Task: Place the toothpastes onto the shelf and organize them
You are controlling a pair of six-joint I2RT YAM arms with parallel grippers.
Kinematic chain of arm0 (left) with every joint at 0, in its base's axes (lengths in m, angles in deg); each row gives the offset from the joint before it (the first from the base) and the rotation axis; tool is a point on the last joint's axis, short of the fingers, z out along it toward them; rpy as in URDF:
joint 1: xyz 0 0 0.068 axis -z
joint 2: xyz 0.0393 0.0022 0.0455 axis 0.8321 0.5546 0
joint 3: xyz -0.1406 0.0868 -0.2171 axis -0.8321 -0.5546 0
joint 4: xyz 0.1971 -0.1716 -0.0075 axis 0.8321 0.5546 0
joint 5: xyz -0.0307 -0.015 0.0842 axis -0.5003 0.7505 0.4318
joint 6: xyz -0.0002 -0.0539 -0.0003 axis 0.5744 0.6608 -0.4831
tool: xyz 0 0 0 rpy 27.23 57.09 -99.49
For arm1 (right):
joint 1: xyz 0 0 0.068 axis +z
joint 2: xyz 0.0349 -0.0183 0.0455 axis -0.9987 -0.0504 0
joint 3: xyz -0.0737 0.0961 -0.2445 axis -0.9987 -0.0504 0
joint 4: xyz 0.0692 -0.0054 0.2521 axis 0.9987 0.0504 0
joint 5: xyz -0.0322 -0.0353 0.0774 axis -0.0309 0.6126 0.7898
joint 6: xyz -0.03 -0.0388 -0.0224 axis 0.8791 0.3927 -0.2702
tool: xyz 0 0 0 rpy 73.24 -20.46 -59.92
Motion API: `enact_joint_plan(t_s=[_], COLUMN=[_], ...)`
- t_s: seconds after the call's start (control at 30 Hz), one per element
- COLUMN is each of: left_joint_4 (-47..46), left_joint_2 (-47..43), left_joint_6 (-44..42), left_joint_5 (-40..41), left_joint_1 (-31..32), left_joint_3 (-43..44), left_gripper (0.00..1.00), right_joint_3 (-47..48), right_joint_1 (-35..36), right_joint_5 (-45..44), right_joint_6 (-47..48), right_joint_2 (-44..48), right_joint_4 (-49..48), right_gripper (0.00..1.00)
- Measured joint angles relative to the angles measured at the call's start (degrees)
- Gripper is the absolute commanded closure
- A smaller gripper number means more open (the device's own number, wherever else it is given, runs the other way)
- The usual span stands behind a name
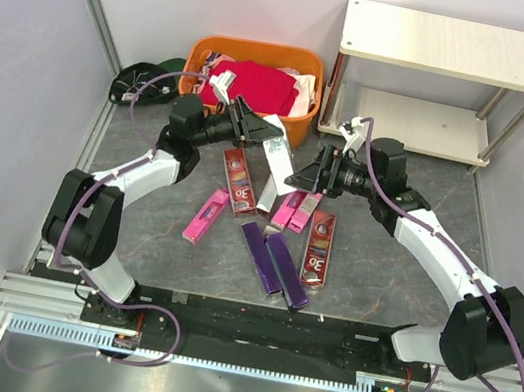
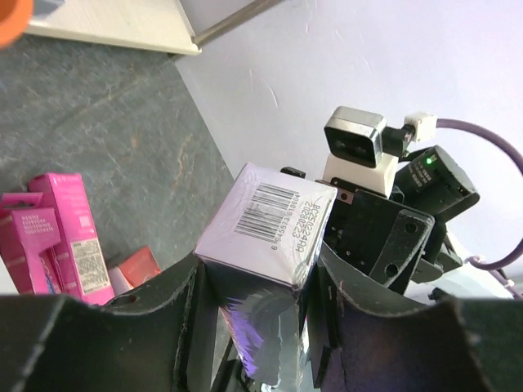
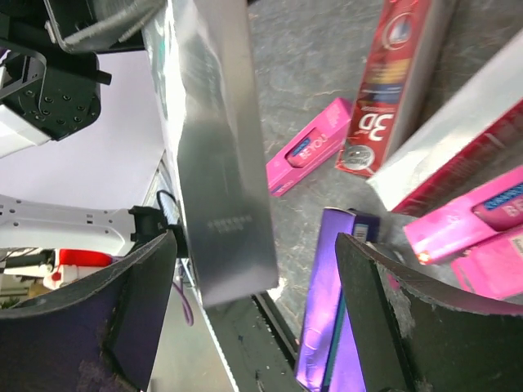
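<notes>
- The desk [image 1: 187,274] carries the loose toothpaste boxes [image 1: 318,249]. They are red, pink and purple and lie flat in a scatter between the two arms, most of them running roughly near-to-far.
- The shelf [image 1: 451,47] stands at the far right corner. Only one box shows there, at the left end of the lower board, so I judge the task barely begun.
- The left tool [image 1: 261,135] is clamped on the silver box [image 2: 270,220], close under its barcoded end, above the far side of the scatter.
- The right tool [image 1: 306,175] has its jaws spread wide around the same box lower down, gripping nothing. One pad sits just beside the box, and I cannot tell whether it touches.
- To do this step well, the right tool should close on the box before the left one lets go. The left tool should then let go and the right arm carry it slowly, since the grip sits near one end and the rest of the box hangs free.
- The silver box is raised off the desk with its long axis steep, closer to upright than flat, and its barcoded end seemingly uppermost. It wants turning level, long axis along a board, and setting at one end of the shelf so the others fit alongside.
</notes>
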Motion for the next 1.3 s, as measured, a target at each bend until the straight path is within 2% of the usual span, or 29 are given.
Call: enact_joint_plan(t_s=[0.17, 0.27, 0.3, 0.47, 0.6, 0.73, 0.77, 0.83, 0.87, 0.93, 0.97, 1.17, 1.3], left_joint_4=[-2.0, -3.3, -3.6, -4.9, -6.6, -8.3, -8.5, -9.2, -9.3, -9.4, -9.3, -5.6, 1.9], left_joint_2=[2.9, 3.9, 4.2, 4.7, 5.0, 5.4, 5.4, 5.4, 5.4, 5.4, 5.4, 5.0, 3.7], left_joint_6=[1.9, 2.6, 2.9, 4.1, 5.0, 6.3, 6.3, 6.5, 6.6, 6.4, 6.5, 4.2, -0.6], left_joint_5=[-0.5, -1.1, -1.2, -1.3, -1.7, -2.0, -2.0, -2.0, -2.0, -2.0, -2.0, -2.0, -1.2], left_joint_1=[-0.2, -0.2, -0.2, -0.2, -0.2, -0.1, 0.0, 0.0, 0.0, 0.0, 0.0, -0.8, -2.1], left_joint_3=[2.2, 2.5, 2.5, 2.6, 2.7, 2.6, 2.6, 2.2, 2.0, 1.6, 1.3, 0.3, 0.0], left_gripper=[0.76, 0.76, 0.76, 0.76, 0.71, 0.53, 0.43, 0.35, 0.26, 0.16, 0.01, 0.00, 0.00], right_joint_3=[-1.5, -2.5, -2.6, -3.1, -4.6, -5.6, -5.7, -6.0, -6.1, -6.3, -6.3, -6.3, -6.2], right_joint_1=[-1.5, -1.5, -1.5, -1.3, -1.3, -1.3, -1.3, -1.3, -1.3, -1.3, -1.3, -1.4, -2.4], right_joint_5=[0.7, 1.4, 1.5, 2.9, 3.0, 2.4, 2.1, 1.8, 1.4, 0.7, 0.2, -1.9, -3.1], right_joint_6=[0.0, -0.9, -1.5, -3.6, -5.1, -5.8, -5.8, -6.0, -6.1, -6.5, -6.8, -7.9, -8.4], right_joint_2=[0.0, 0.0, -0.1, -0.2, 0.7, 2.2, 2.5, 2.9, 3.1, 3.1, 3.1, 0.9, -0.9], right_joint_4=[-0.8, -2.5, -3.1, -6.8, -9.7, -10.3, -10.2, -10.2, -10.1, -9.9, -9.6, -9.3, -8.1], right_gripper=[0.19, 0.28, 0.39, 0.47, 0.64, 0.72, 0.74, 0.78, 0.80, 0.82, 0.83, 0.86, 0.87])
